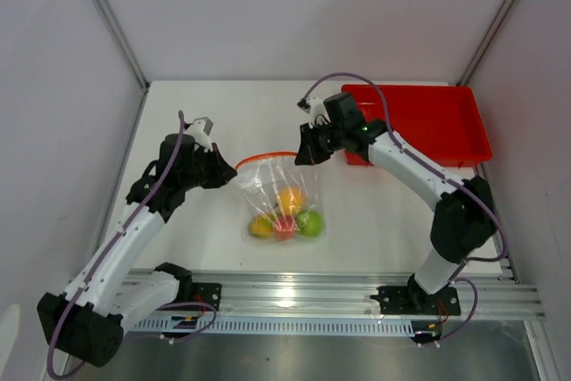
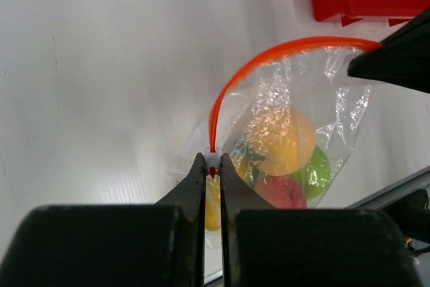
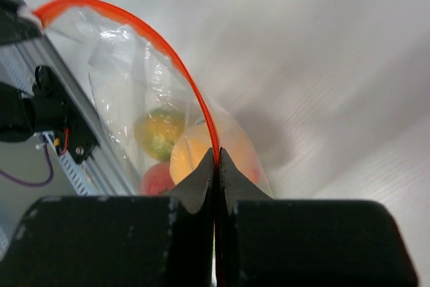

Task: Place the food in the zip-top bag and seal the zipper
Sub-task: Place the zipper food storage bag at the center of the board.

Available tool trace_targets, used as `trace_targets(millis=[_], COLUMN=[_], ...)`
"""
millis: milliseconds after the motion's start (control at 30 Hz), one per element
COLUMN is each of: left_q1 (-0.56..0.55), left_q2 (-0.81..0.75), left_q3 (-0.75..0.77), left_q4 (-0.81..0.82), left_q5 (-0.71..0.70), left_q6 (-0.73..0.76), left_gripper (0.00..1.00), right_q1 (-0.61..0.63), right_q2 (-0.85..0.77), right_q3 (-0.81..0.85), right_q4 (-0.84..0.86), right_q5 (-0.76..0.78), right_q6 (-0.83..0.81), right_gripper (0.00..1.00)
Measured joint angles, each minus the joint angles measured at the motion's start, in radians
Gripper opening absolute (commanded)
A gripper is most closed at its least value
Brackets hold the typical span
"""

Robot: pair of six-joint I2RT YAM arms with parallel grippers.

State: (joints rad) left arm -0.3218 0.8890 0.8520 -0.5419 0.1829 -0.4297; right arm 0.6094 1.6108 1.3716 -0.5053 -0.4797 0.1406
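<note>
Bag (image 1: 278,186) sits mid-counter (image 1: 214,113) in the top view, fruits (image 1: 287,219) bunched at its bottom, near the tray (image 1: 419,122). Left wrist: the left gripper (image 2: 212,165) pinches one end of the zipper (image 2: 269,52) — the strip arches upward. Right wrist: the right gripper (image 3: 216,158) clamps the other end.

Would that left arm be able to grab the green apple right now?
Probably not. The left pincer is shut on the zipper, the right pincer holds its other end, and the green apple sits inside the zip-top bag, behind plastic.
</note>
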Motion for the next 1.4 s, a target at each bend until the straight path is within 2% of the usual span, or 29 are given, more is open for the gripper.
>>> trace_targets(millis=[200,533,700,933,1133,1233,1333,1400], left_q1=[0.024,0.088,0.134,0.174,0.181,0.181,0.181,0.182], left_q2=[0.259,0.573,0.709,0.843,0.909,0.930,0.938,0.947], left_q3=[0.102,0.246,0.352,0.425,0.437,0.454,0.463,0.471], left_q4=[0.095,0.220,0.235,0.246,0.251,0.248,0.248,0.246], left_q5=[0.016,0.058,0.091,0.126,0.135,0.134,0.130,0.125], left_q6=[-0.042,-0.068,-0.058,-0.056,-0.056,-0.057,-0.059,-0.058], left_gripper=[0.01,0.00,0.01,0.01,0.01,0.01,0.05,0.17], right_q1=[-0.050,-0.152,-0.175,-0.191,-0.201,-0.203,-0.204,-0.204], right_q2=[0.268,0.559,0.637,0.715,0.762,0.781,0.802,0.816], right_q3=[0.196,0.436,0.526,0.578,0.587,0.606,0.638,0.660], right_q4=[0.016,0.018,0.024,0.033,0.047,0.048,0.047,0.046], right_q5=[-0.061,-0.198,-0.246,-0.295,-0.306,-0.310,-0.312,-0.312], right_q6=[-0.015,-0.013,-0.014,-0.014,-0.013,-0.013,-0.012,-0.011], right_gripper=[0.00,0.00,0.00,0.00,0.00,0.04,0.08,0.12])
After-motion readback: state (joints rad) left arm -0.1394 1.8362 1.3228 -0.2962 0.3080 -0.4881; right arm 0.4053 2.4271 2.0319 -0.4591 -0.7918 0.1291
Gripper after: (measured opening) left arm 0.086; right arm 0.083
